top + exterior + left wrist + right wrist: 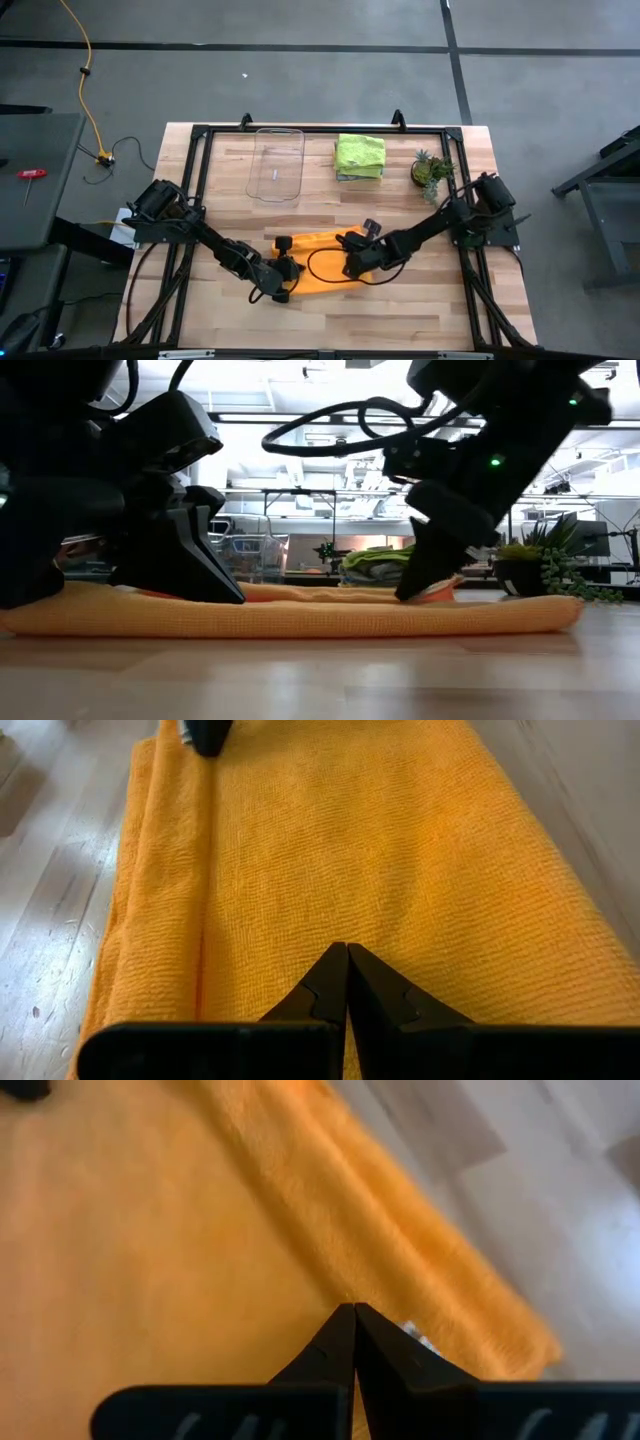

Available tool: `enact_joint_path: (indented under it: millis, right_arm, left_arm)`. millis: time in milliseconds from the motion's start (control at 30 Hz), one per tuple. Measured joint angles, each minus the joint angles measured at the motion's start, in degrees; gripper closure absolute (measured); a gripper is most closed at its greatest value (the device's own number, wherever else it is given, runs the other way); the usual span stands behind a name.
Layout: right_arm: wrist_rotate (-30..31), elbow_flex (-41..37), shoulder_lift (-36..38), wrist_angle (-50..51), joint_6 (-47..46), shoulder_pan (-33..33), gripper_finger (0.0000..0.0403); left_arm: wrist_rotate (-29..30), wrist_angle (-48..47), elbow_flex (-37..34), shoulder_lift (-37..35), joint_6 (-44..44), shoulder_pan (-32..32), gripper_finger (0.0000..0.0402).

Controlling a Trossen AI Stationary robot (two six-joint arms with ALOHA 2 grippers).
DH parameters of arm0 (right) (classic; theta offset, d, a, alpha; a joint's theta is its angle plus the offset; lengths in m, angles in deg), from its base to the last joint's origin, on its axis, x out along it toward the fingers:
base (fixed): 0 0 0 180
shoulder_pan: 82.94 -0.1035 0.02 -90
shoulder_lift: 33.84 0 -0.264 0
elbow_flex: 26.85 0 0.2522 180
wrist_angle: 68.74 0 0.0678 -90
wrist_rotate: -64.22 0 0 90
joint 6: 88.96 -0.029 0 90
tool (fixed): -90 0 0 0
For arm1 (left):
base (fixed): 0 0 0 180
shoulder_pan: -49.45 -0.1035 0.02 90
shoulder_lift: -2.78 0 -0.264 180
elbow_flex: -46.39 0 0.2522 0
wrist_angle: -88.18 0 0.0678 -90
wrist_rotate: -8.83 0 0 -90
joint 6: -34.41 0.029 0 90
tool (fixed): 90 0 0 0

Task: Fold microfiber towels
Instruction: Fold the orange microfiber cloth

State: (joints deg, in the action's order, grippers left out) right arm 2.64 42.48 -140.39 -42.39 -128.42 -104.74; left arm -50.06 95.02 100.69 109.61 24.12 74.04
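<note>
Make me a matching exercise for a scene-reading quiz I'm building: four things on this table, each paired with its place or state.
1. orange towel
2. folded lime green towel
3. clear plastic tray
4. potted plant

A. far side, right of the tray
B. beside the right arm's base
C. empty, far side
D. under both shut grippers, left gripper and right gripper

Pairs: 1-D, 2-A, 3-C, 4-B

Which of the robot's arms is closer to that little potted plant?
The right. Its end effector is on the orange towel, diagonally below the potted plant; the left end effector is farther along the towel.
</note>
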Motion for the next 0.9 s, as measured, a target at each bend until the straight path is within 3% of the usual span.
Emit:
enact_joint_path:
  millis: [433, 600, 667, 900]
  right_arm:
    - [5.0, 3.8, 0.8, -0.3, 10.0, 7.0, 0.0403]
    - [-12.5, 4.3, 2.0, -5.9, 13.9, 5.5, 0.0403]
    - [-16.7, 4.3, 0.6, -6.9, 12.0, 5.0, 0.0403]
    - [-15.2, 4.2, -2.7, -10.3, 10.9, 5.8, 0.0403]
  left_arm:
    - [0.0, 0.0, 0.0, 0.0, 0.5, -0.1, 0.0402]
    - [0.0, 0.0, 0.0, 0.0, 0.5, -0.1, 0.0402]
    - [0.0, 0.1, 0.0, 0.0, 0.5, -0.1, 0.0402]
    - [0.0, 0.3, 0.0, 0.0, 0.6, -0.1, 0.0402]
